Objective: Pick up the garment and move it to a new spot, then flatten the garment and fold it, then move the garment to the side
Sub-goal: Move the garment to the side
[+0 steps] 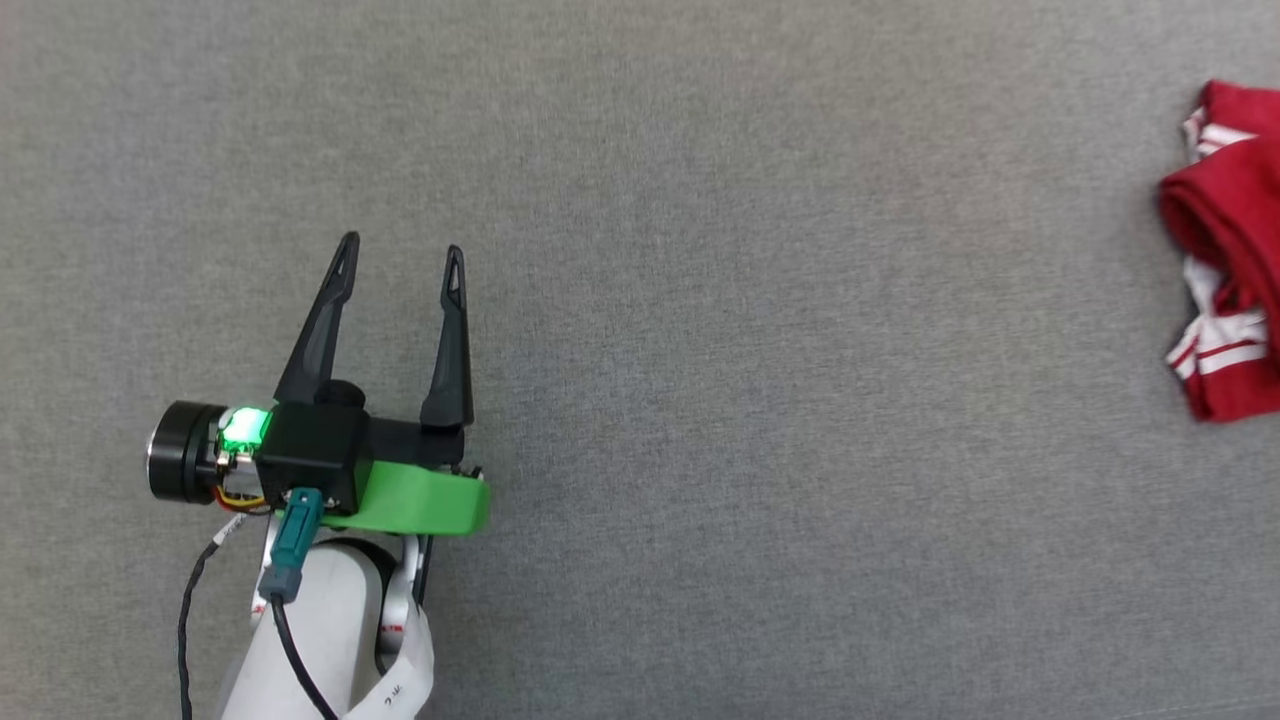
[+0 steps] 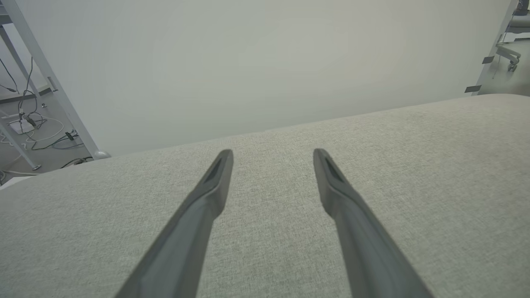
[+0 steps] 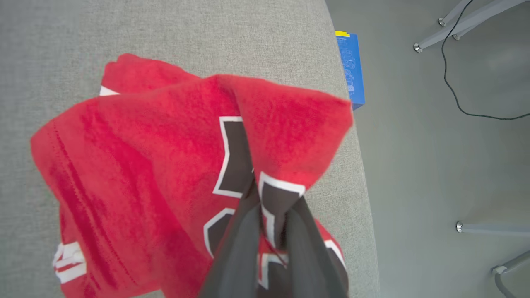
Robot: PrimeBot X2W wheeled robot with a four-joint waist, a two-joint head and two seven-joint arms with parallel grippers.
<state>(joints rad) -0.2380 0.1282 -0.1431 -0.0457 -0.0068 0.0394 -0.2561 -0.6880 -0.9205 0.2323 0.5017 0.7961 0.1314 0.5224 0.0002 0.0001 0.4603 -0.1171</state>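
Note:
The garment (image 1: 1230,250), a red jersey with red-and-white striped trim, lies bunched at the right edge of the head view, partly cut off. In the right wrist view the garment (image 3: 136,165) hangs in a loose fold over the grey surface, its black white-outlined print showing. My right gripper (image 3: 258,186) is shut on a pinch of the red cloth by the print. My left gripper (image 1: 400,252) hovers over bare grey fabric far left of the garment, fingers spread with nothing between them. The left gripper (image 2: 273,159) looks the same in its wrist view.
The grey fabric surface (image 1: 760,420) stretches wide between my left gripper and the garment. Its right edge (image 3: 360,165) drops to the floor close beside the garment. A blue box (image 3: 351,68) stands on the floor there, with metal legs (image 3: 463,25) and a cable further off.

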